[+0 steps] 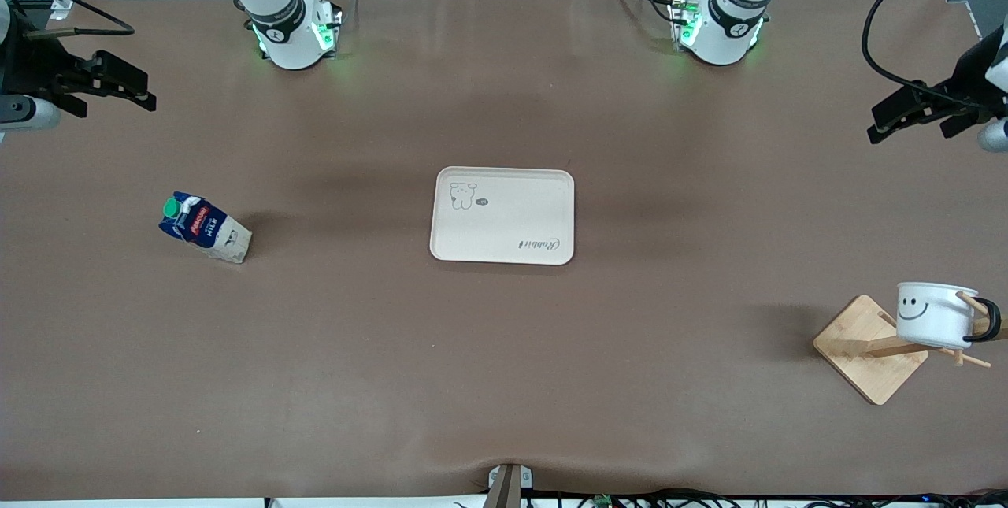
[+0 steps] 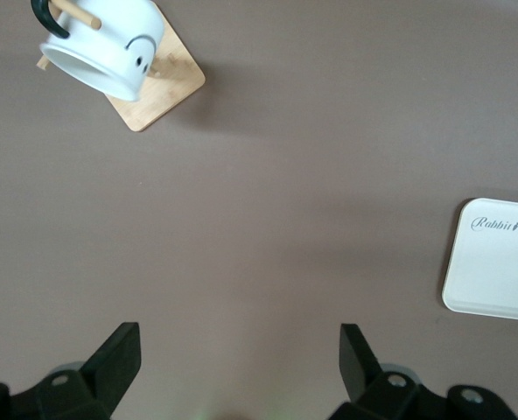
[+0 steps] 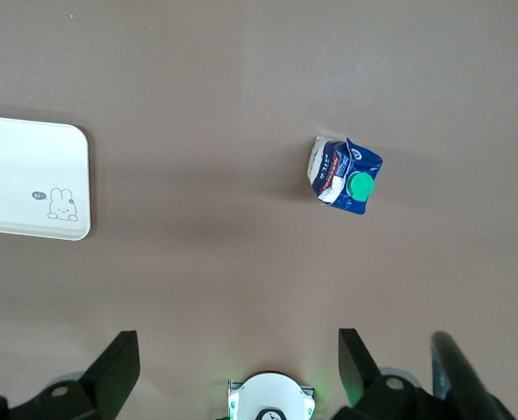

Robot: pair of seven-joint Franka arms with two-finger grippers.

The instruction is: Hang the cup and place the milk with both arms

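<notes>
Cup [image 1: 935,313] is hanging by its handle on a peg of the wooden rack [image 1: 869,347] at the left arm's end; milk [image 1: 203,226] is standing toward the right arm's end, apart from the central tray [image 1: 503,214]. Left gripper [image 1: 916,110] and right gripper [image 1: 106,84] are hovering spread and empty, each over its own end of the table.

Both arms wait raised at the table's ends, left hand [image 1: 906,117] and right hand [image 1: 126,88] open.

I'm working in a robotics lab: two white robot arms are bolted along one edge of the wide brown-covered bench [image 1: 504,382], green status lights glow at their bases, and black cables [image 1: 890,27] trail over its corners and edges.
</notes>
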